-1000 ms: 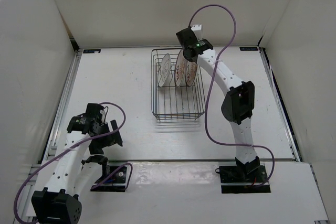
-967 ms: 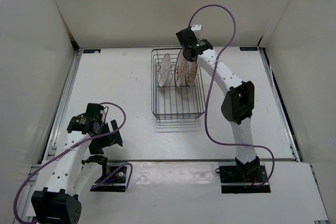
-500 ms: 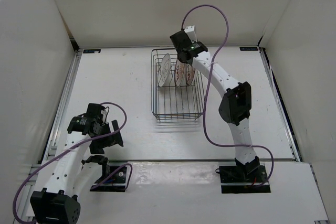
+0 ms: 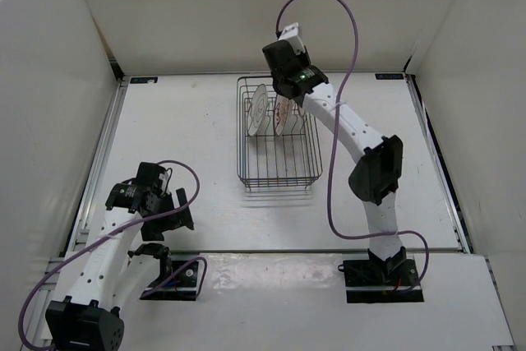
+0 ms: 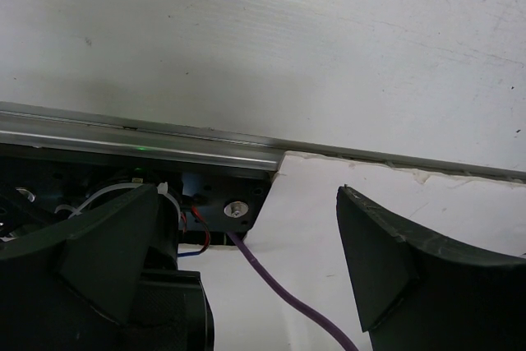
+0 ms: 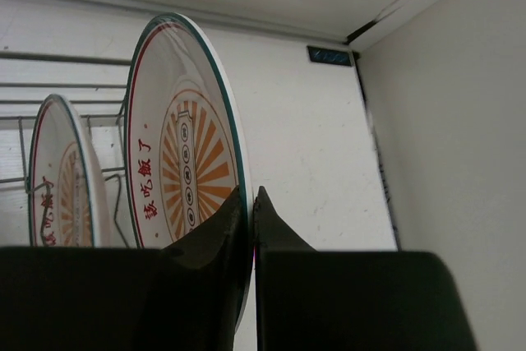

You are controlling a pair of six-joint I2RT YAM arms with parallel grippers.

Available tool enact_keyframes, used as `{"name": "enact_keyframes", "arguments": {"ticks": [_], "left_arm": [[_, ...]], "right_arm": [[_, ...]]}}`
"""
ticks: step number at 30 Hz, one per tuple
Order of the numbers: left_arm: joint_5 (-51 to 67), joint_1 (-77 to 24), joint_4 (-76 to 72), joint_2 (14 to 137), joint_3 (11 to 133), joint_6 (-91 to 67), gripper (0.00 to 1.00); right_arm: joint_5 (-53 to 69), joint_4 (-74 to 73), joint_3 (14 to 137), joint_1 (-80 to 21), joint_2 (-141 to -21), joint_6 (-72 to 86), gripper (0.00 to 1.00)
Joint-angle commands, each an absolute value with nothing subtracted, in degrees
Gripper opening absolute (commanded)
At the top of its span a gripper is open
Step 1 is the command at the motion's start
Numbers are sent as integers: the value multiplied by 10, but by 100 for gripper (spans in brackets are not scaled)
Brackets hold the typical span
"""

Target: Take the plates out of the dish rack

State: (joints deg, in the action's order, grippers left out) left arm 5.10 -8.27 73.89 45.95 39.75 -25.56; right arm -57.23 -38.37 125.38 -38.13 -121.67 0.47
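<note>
White arms (image 4: pixel 346 122), black joints (image 4: pixel 376 169), purple cables (image 4: pixel 329 195)

We see bright, even white light overhead, soft shadows beneath the dish rack (image 4: pixel 278 158), the top view sharp, a grey shadow on the table (image 5: pixel 370 55), close fingers (image 6: pixel 205 273) dark, slightly blurred.

1. The plate (image 6: pixel 185 162) looks like glazed ceramic: smooth, glossy white.
2. The dish rack (image 4: pixel 278 172) is thin dark metal wire.
3. My left gripper (image 5: pixel 248 203) has fingers (image 5: pixel 386 260) of matt black plastic, faintly grainy.
4. My right gripper (image 6: pixel 249 196) is dark plastic with a slight sheen.
5. The table (image 5: pixel 288 30) is matt white, lightly scuffed.
6. The rail (image 5: pixel 140 147) is bare brushed metal.
7. The cable (image 5: pixel 279 293) has a smooth purple plastic sheath.
</note>
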Motion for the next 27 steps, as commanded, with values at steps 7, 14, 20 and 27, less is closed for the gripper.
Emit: {"name": "enact_keyframes", "arguments": {"ticks": [7, 14, 20, 27], "left_arm": [[48, -86, 729, 454, 399, -258, 100], [52, -86, 727, 456, 391, -262, 100], [54, -87, 725, 458, 388, -264, 100], [56, -87, 727, 465, 386, -262, 100]], "right_arm": [[-677, -260, 1221, -382, -1028, -114, 0], [-612, -446, 1083, -277, -870, 182, 0], [-326, -459, 768, -84, -729, 345, 0], [-171, -389, 602, 38, -683, 358, 0]]}}
